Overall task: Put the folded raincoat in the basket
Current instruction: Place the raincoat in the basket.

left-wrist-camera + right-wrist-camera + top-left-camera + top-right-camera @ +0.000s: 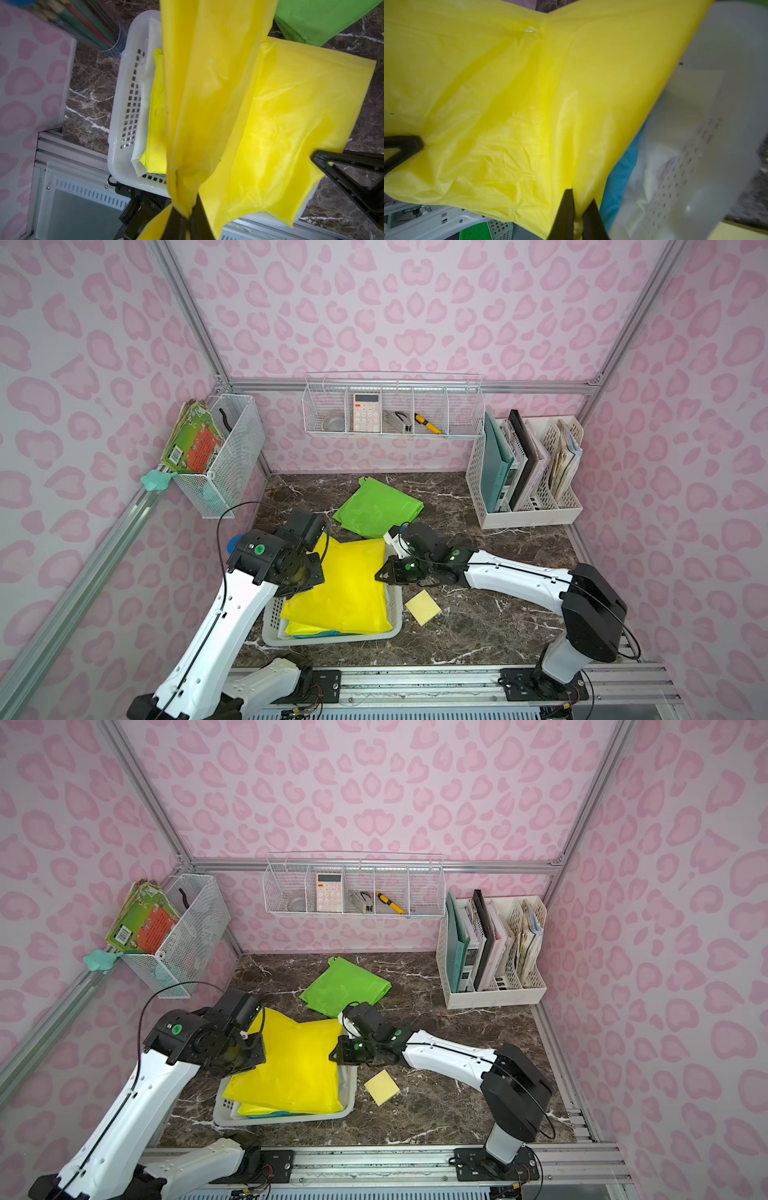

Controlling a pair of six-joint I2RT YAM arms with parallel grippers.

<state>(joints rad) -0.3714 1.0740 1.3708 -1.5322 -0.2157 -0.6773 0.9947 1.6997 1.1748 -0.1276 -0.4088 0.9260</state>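
left gripper [187, 214]: clenched on a bunched edge of the yellow raincoat [345, 580]. The fold swallows its fingertips in the left wrist view, and its own wrist hides them in both top views.
right gripper [578, 209]: pinched tight on the opposite edge. Only the inner sides of its two fingers show.
yellow raincoat: slung between the two sets of fingers, over the basket [397, 616] below them. I cannot tell whether its middle rests on the contents.
basket: mostly covered, with only parts of its rim and perforated walls showing. It is blurred in the right wrist view.
under the raincoat: a second yellow fold, a blue strip [328, 635] and a white sheet [145, 87], all too covered to identify.
green folded sheet [376, 510]: on the table beyond both sets of fingers, apart from them.
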